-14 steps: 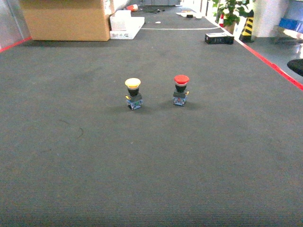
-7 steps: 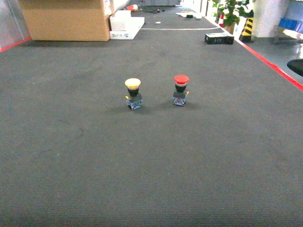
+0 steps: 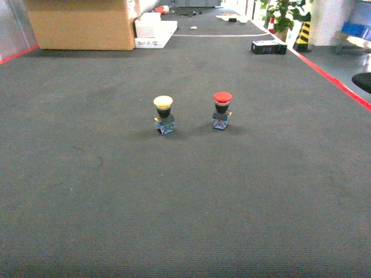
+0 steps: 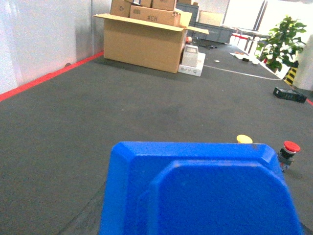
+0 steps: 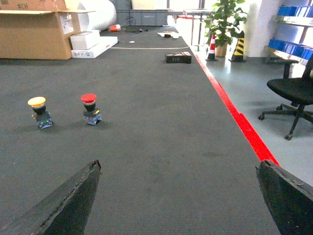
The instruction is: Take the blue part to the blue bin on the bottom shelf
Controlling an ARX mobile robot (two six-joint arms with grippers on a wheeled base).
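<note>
A: Right gripper (image 5: 178,166), wrist view: how are the jaws set?

B: Spread wide. One dark finger (image 5: 68,200) is seen at the lower left corner and the other at the lower right, with bare carpet (image 5: 171,147) between them. Nothing is held.

A: Left gripper?

B: It is only partly seen. The lower half of the left wrist view is filled by a blue plastic body (image 4: 200,191) with bevelled corners and a raised inner panel, close before the lens. Whether the jaws are clamped on it cannot be told, nor whether it is the part or a bin.

A: Next outward?

B: Two push-buttons are recorded upright on the carpet, side by side but apart: a yellow-capped button (image 3: 164,114) to the left and a red-capped button (image 3: 221,110) to the right. In the left wrist view both are seen just past the far edge of the blue body.

A: Surroundings?

B: An open cardboard box (image 3: 81,23) is noted at the far left and a small black case (image 3: 268,47) at the far right. A red floor line (image 5: 239,117) edges the carpet on the right. Beyond it, a black office chair (image 5: 293,93) and blue bins (image 5: 293,12) on a rack are seen, well away.
</note>
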